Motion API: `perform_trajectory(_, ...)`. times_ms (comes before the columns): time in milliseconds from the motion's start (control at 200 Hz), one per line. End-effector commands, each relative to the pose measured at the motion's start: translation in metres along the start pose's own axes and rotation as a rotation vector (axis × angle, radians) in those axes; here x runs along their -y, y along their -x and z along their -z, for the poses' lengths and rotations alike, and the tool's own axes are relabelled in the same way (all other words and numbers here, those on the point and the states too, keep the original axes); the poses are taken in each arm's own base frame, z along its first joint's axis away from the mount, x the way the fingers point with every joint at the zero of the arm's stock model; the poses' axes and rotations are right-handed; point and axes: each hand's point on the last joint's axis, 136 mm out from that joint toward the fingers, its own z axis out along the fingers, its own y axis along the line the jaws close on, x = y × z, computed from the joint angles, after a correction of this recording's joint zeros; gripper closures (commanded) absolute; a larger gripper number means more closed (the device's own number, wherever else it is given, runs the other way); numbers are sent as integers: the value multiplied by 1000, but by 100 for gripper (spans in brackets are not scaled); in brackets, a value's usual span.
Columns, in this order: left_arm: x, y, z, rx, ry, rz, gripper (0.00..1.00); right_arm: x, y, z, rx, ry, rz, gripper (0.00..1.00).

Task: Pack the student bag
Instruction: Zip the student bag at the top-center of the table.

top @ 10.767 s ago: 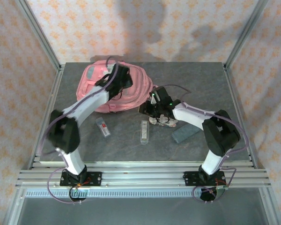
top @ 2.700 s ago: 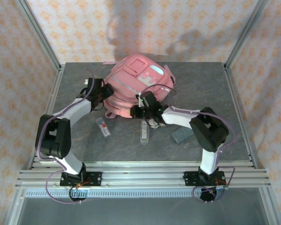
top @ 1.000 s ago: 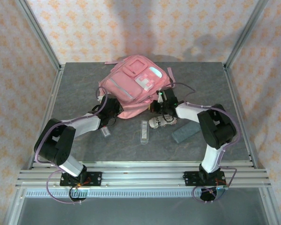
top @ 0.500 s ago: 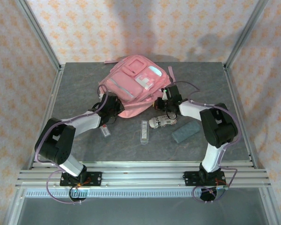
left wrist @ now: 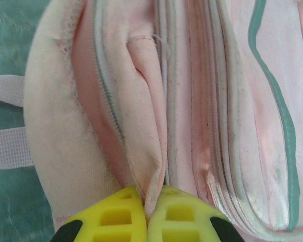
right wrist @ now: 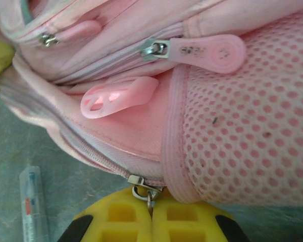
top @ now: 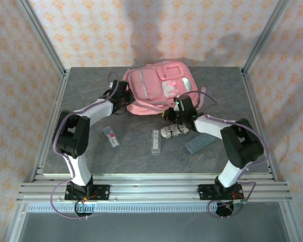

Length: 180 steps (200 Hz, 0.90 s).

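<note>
The student bag (top: 156,89), a large pink backpack, lies at the back middle of the table with its pale blue-and-white patch facing up. My left gripper (top: 125,97) is at the bag's left edge. In the left wrist view it (left wrist: 151,195) is shut on a fold of the bag's pink fabric (left wrist: 141,126) beside a zip line. My right gripper (top: 180,108) is at the bag's near right corner. In the right wrist view it (right wrist: 152,200) is shut on a small metal zip pull (right wrist: 147,190) below the mesh side pocket (right wrist: 242,136).
In front of the bag lie a clear tube (top: 155,141), a small clear case with a red mark (top: 111,136), a white patterned item (top: 172,130) and a grey-green block (top: 199,143). Metal frame posts stand at the table's back corners.
The bag has swung and shifted toward the back right, its front patch still facing up. My left gripper went down and the right gripper shifted slightly; both stay shut.
</note>
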Motion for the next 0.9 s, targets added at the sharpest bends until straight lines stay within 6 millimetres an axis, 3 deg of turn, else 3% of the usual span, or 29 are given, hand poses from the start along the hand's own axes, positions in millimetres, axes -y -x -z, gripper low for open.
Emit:
perform_trajectory(0,-13,58,4,140,84,1,100,-33,9,-13,33,51,1,100)
perform_trajectory(25,-9,62,6,142,80,-3,98,-40,7,-17,27,64,5,100)
perform_trajectory(70,-5,66,9,142,76,-6,77,-51,2,-25,18,81,15,100)
perform_trajectory(95,-10,59,-1,118,90,-9,65,-56,1,-29,15,87,18,100)
perform_trajectory(130,-9,58,0,111,87,-9,53,-61,-2,-35,8,93,24,100)
perform_trajectory(195,-12,50,-1,94,73,0,43,-65,-4,-47,5,91,26,100)
perform_trajectory(220,-6,54,10,112,45,7,41,-65,-5,-51,1,89,25,100)
perform_trajectory(440,-10,17,37,79,-61,66,38,-57,-17,-66,-40,56,30,100)
perform_trajectory(541,-5,-10,42,47,-93,53,38,-50,-24,-60,-59,31,47,81)
perform_trajectory(646,-3,-37,39,2,-93,23,38,-49,-26,-43,-56,13,69,70)
perform_trajectory(756,3,-58,38,-29,-103,-1,38,-50,-21,-14,-21,4,92,69)
perform_trajectory(896,15,-76,38,-43,-113,-50,38,-41,2,17,54,-9,43,69)
